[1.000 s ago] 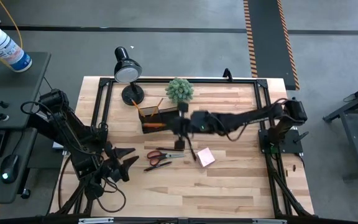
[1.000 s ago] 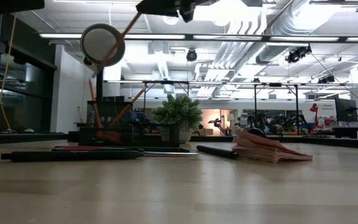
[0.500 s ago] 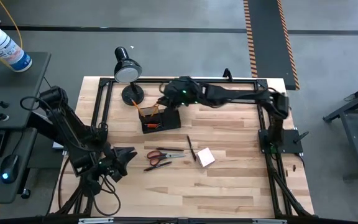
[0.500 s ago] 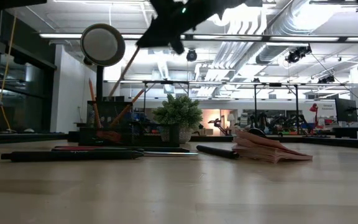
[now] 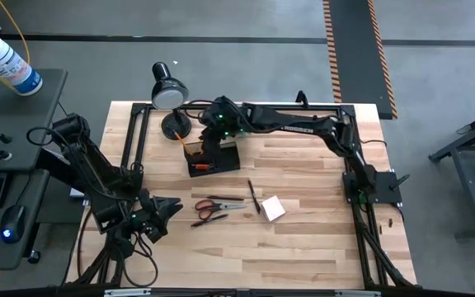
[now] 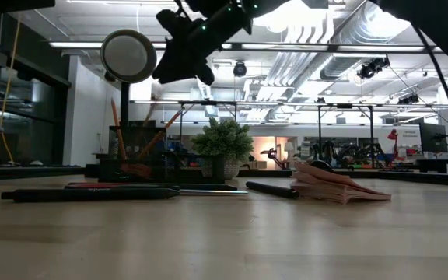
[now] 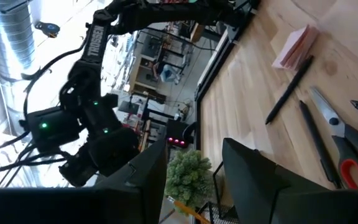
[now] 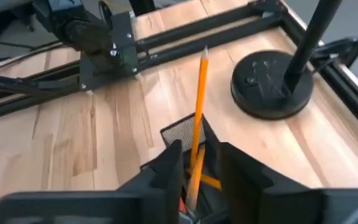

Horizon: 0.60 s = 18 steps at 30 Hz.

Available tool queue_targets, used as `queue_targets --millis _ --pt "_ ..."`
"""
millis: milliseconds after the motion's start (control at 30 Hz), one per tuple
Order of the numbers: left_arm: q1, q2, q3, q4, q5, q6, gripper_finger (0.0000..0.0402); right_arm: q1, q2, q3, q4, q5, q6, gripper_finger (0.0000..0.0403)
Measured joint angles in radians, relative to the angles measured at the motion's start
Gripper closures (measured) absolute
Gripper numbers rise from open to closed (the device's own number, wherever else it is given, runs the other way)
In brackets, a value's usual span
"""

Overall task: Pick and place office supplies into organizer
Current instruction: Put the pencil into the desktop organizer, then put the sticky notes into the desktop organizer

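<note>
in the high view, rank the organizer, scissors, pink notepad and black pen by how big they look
1. organizer
2. scissors
3. pink notepad and black pen: unsure. The pen is longer but far thinner, so neither clearly looks bigger.

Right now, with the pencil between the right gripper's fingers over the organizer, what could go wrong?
1. The pencil stands tilted toward the lamp base; once freed it may tip out of the organizer.
2. The right gripper sits well above the organizer, so the pencil might bounce out as it falls in.
</note>
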Motion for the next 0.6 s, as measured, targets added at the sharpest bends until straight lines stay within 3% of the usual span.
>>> queue_targets --millis 200,333,467,600 --pt "0.000 0.000 0.000 -0.002 0.000 0.000 0.0259 0.001 0.007 0.087 -0.098 0.061 -0.003 0.0256" --pt "0.000 0.001 0.000 -0.002 0.002 0.000 0.0259 0.007 0.007 0.150 -0.181 0.037 -0.019 0.0234" --pt "0.000 0.001 0.000 -0.003 0.023 0.000 0.0259 0.048 0.007 0.198 -0.367 -0.011 -0.070 0.0228" --pt "0.000 0.001 0.000 -0.004 0.038 0.000 0.0259 0.114 0.007 0.200 -0.543 0.028 -0.095 0.0239"
